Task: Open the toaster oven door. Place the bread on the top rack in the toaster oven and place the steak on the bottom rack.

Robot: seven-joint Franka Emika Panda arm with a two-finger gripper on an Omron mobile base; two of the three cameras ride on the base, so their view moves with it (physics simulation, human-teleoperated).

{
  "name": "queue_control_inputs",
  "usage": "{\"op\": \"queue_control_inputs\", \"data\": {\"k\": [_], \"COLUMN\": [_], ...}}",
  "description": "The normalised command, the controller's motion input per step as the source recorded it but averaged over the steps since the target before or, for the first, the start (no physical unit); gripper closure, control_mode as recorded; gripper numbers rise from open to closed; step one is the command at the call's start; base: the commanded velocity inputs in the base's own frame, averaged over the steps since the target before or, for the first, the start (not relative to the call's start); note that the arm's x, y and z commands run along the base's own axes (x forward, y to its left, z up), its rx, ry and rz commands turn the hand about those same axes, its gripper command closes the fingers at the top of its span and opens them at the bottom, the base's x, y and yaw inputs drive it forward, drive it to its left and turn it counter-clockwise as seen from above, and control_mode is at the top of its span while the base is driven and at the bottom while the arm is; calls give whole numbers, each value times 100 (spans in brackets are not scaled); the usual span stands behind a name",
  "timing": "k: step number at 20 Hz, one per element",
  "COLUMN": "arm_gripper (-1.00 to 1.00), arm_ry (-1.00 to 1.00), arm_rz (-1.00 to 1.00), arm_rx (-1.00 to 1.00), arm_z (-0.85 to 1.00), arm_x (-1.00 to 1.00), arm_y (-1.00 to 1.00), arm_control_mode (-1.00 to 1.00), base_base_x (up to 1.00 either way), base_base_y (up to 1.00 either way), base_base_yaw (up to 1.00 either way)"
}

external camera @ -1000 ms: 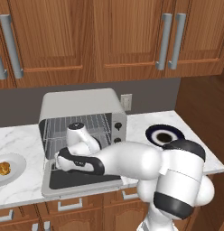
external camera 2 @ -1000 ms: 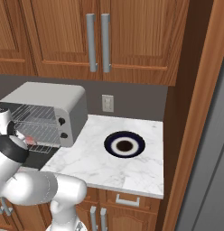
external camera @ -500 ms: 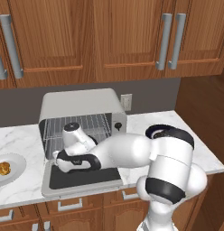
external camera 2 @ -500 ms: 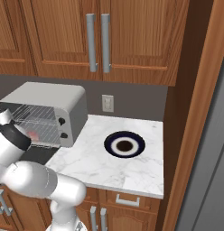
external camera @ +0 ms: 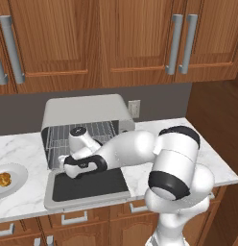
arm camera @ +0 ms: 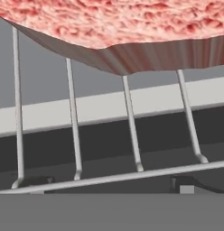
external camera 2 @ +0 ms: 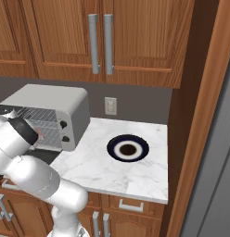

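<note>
Two steps look done: the toaster oven door (external camera: 87,186) lies flat open, and the steak (arm camera: 118,31) rests on a rack (arm camera: 105,149) just ahead of the wide-open jaws. The bread (external camera: 2,180) waits on a plate (external camera: 17,178) on the bench, well to the side.

From my right side, the toaster oven (external camera 2: 66,109) sits at the left end of the marble surface (external camera 2: 144,171), its front open and wire racks (external camera 2: 42,122) showing inside. My arm (external camera 2: 24,162) reaches across its mouth, hiding the lower part. A bit of pinkish-red steak (external camera 2: 39,134) peeks out just beside my wrist, near the racks. Two knobs (external camera 2: 64,131) sit on the oven's right panel. A dark-rimmed plate (external camera 2: 128,148) lies well apart to the right, below a wall outlet (external camera 2: 110,106)
</note>
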Motion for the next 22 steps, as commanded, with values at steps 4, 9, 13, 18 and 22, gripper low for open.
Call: {"op": "queue_control_inputs", "data": {"k": [4,9,13,18,22], "arm_gripper": [-100,-100,-100,-100,-100], "arm_ry": [-3,-11,-13,-7,0], "arm_rz": [0,1,1,2,3], "arm_rx": [0,-2,0,0,0], "arm_z": [0,0,2,3,1], "arm_x": [31,23,19,24,24], "arm_y": [-1,0,1,0,0], "arm_control_mode": [-100,-100,-100,-100,-100], "base_base_x": [0,0,0,0,0], "base_base_y": [0,0,0,0,0], "base_base_yaw": [0,0,0,0,0]}}
